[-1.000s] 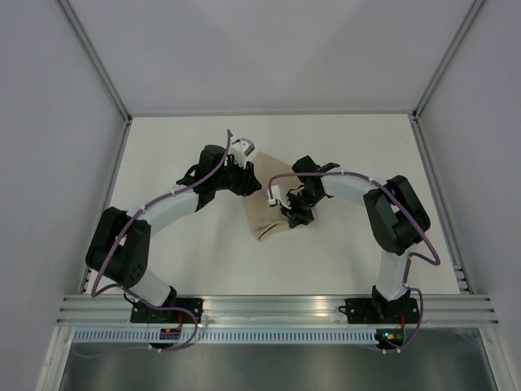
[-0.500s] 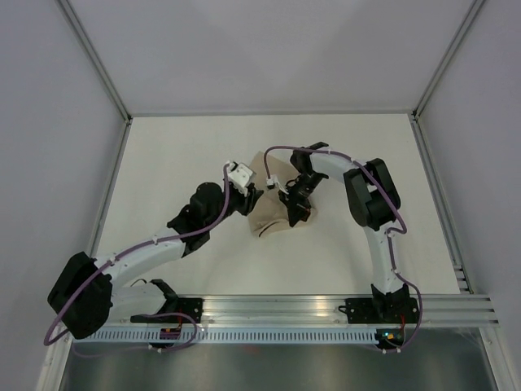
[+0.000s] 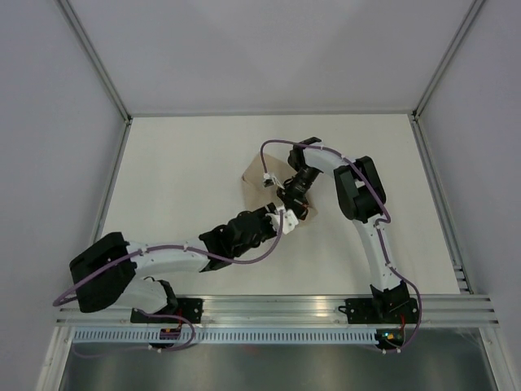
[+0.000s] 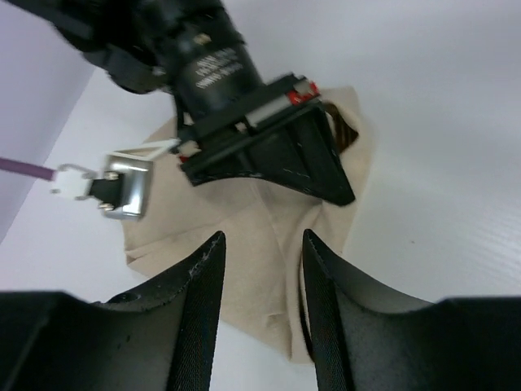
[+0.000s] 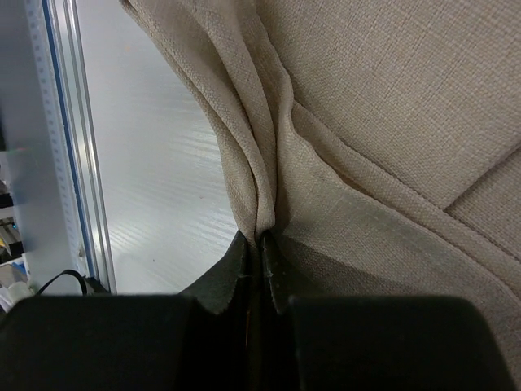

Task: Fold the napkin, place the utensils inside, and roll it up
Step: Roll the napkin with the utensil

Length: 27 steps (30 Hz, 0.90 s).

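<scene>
The napkin [image 3: 253, 174] lies bunched and partly folded near the middle of the white tabletop [image 3: 179, 163]. From above it is partly hidden under both arms, with a broad beige part showing to the left of the right arm's wrist and another corner to the right of its tip. The right pincer [image 5: 260, 243] is clenched on the napkin. Its 2 dark fingers are pressed almost together, with a raised ridge of cloth pinched between them. From that pinch several creases run away across the fabric, and a flatter folded layer lies to the side. An aluminium rail [image 5: 61, 122] shows past the cloth's edge in that wrist view. The left arm stretches low across the tabletop from its base, and its tip is just beside the right arm's tip at the near edge of the cloth. The left pincer [image 4: 260, 318] is released. Its 2 fingers stand apart and grasp nothing, and they hover over the near edge of the napkin, which shows through the gap between them. Beyond them the right arm's black tip rests down on the fabric. A dark striped sliver [image 4: 345, 133] peeks out at the napkin's far edge, touching that tip; whether it is 1 of the utensils cannot be told.
</scene>
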Available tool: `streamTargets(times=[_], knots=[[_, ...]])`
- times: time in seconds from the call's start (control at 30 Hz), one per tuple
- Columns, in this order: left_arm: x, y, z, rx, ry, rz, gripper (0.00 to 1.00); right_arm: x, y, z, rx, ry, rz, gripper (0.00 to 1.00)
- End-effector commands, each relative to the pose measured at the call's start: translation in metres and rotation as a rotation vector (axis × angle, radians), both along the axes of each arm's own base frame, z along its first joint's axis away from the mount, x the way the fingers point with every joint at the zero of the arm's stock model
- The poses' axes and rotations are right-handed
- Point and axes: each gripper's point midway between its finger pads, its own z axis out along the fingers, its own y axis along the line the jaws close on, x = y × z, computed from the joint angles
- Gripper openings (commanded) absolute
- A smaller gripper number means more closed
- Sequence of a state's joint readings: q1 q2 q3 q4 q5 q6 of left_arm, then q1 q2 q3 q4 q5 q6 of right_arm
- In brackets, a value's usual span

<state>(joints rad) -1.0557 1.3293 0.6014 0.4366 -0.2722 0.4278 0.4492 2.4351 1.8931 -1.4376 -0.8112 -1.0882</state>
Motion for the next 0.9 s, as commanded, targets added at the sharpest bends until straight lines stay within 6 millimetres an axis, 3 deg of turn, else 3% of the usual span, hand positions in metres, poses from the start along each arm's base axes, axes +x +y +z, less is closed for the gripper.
streamTargets(times=[0.0, 0.1, 0.37, 0.57, 0.87], knots=[[0.002, -0.018, -0.010, 0.125, -0.093, -0.034, 0.48, 0.003, 0.000, -0.023, 0.000, -0.001, 0.032, 0.02], [-0.001, -0.033, -0.031, 0.185, -0.104, -0.077, 0.50, 0.002, -0.002, -0.026, -0.011, 0.010, 0.033, 0.02], [0.003, -0.049, -0.068, 0.243, -0.098, -0.114, 0.57, 0.003, -0.005, -0.028, -0.030, 0.019, 0.020, 0.02], [0.006, -0.049, -0.095, 0.274, -0.074, -0.108, 0.60, 0.004, -0.005, -0.029, -0.034, 0.024, 0.016, 0.02], [0.014, -0.036, -0.116, 0.317, -0.049, -0.072, 0.61, 0.004, -0.005, -0.030, -0.039, 0.035, 0.015, 0.02]])
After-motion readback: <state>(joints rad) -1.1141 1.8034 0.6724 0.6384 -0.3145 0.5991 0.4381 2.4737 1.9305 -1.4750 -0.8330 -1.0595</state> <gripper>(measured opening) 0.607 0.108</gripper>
